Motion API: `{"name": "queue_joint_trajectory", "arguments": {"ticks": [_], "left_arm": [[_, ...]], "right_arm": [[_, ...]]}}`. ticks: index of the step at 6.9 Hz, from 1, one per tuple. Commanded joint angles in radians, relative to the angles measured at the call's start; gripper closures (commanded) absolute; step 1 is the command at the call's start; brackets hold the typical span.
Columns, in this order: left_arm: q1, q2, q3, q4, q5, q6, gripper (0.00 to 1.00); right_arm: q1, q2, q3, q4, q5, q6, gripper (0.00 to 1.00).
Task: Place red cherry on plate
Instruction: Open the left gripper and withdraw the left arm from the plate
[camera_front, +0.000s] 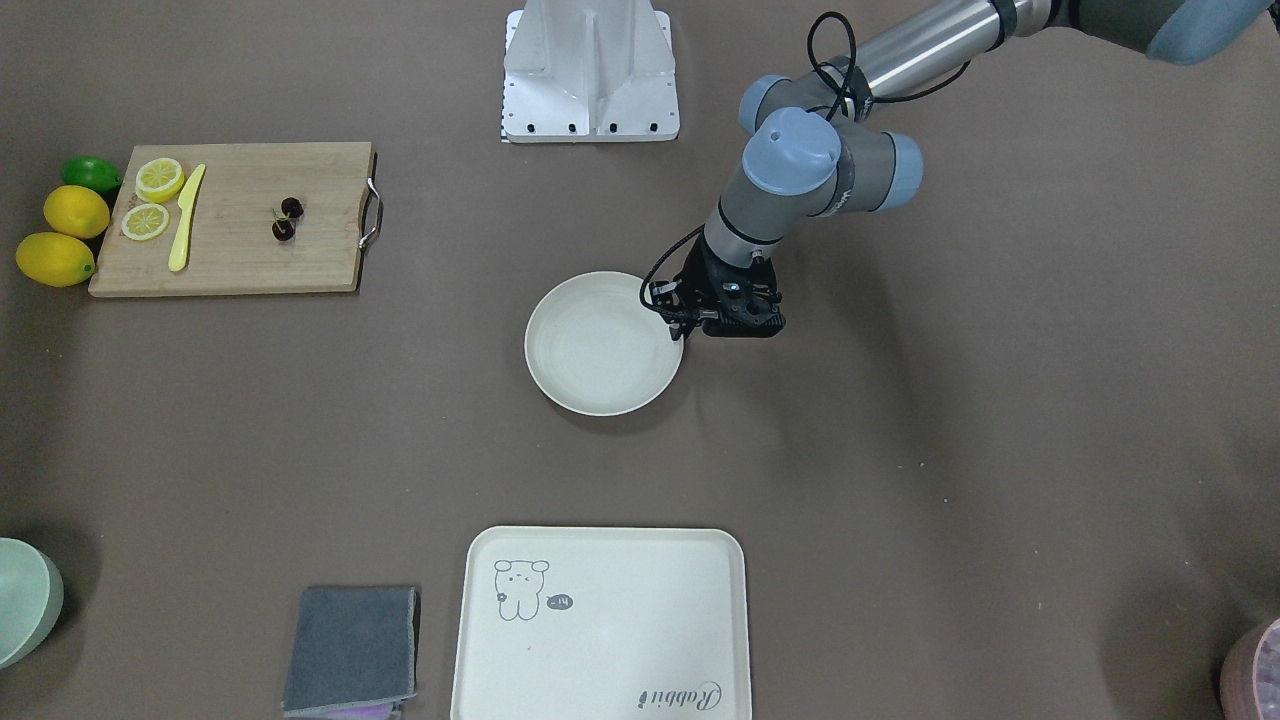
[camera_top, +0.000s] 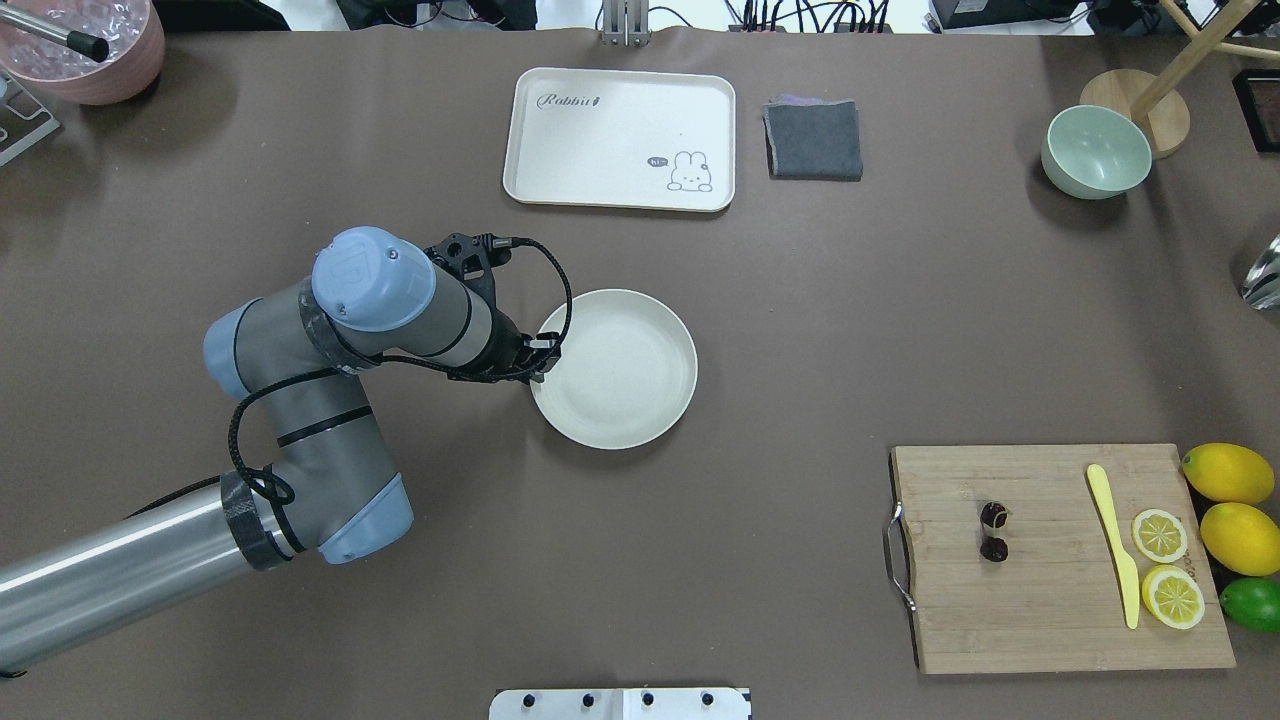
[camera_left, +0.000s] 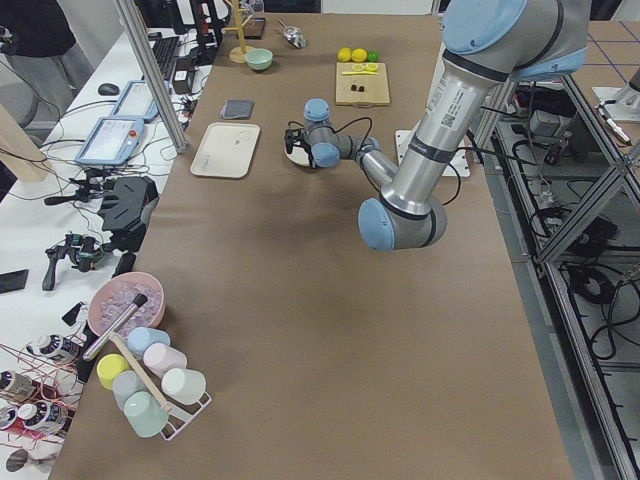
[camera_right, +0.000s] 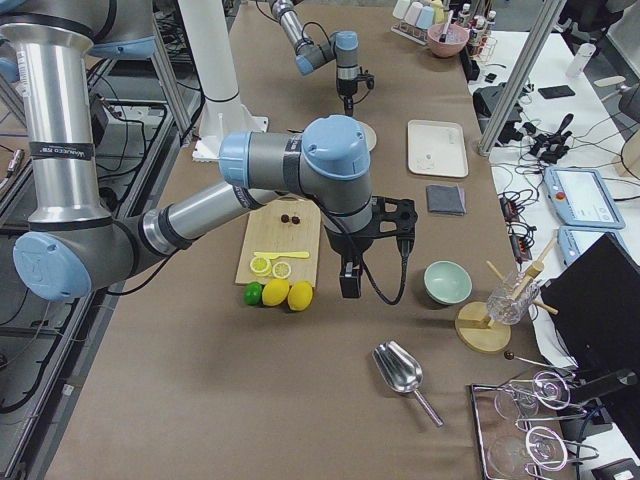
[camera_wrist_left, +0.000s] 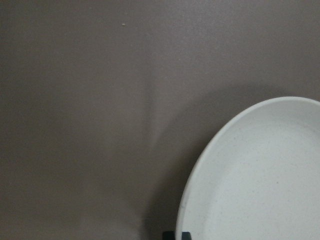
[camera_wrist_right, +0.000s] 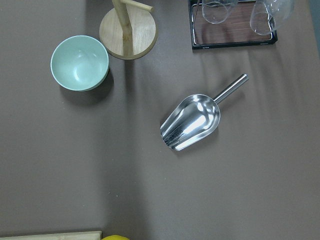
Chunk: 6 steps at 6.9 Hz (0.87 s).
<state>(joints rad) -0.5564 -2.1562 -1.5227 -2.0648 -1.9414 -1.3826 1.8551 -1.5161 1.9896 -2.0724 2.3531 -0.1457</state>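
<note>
The red cherry (camera_top: 994, 531) is sitting on the cutting board (camera_top: 1040, 610), far right of the plate (camera_top: 640, 400). The left gripper (camera_front: 728, 318) is hanging beside the plate's rim; its fingers are nearly closed. It could bump the plate.

A long table (camera_left: 300, 330) under a brown cover fills the room's middle, evenly lit from above. On one side stands a white bench (camera_left: 60, 190) crowded with tablets, controllers and cables; on the other, metal frames (camera_left: 580, 230) stand over grey floor tiles.
</note>
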Motion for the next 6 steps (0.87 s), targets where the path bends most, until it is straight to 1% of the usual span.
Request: {"name": "queue_joint_trajectory", "arguments": {"ticks": [1, 2, 3, 4, 5, 6], "left_arm": [[-0.017, 0.007, -0.033, 0.009, -0.008, 0.002, 0.02], [-0.069, 0.066, -0.106, 0.031, -0.063, 0.017, 0.02], [-0.194, 0.129, -0.188, 0.076, -0.176, 0.077, 0.02], [-0.317, 0.268, -0.296, 0.098, -0.277, 0.199, 0.02], [-0.441, 0.382, -0.342, 0.098, -0.385, 0.347, 0.02], [-0.564, 0.427, -0.343, 0.098, -0.483, 0.46, 0.02]], "right_arm": [[0.004, 0.001, 0.0, 0.0, 0.0, 0.0, 0.0], [0.004, 0.004, -0.006, -0.005, 0.002, 0.003, 0.0], [0.001, 0.013, -0.008, -0.036, 0.002, 0.003, 0.0], [-0.014, 0.013, 0.001, -0.038, 0.0, -0.003, 0.0], [-0.039, 0.011, 0.006, -0.04, 0.002, -0.002, 0.0], [-0.059, 0.005, 0.026, -0.04, 0.008, 0.0, 0.0]]}}
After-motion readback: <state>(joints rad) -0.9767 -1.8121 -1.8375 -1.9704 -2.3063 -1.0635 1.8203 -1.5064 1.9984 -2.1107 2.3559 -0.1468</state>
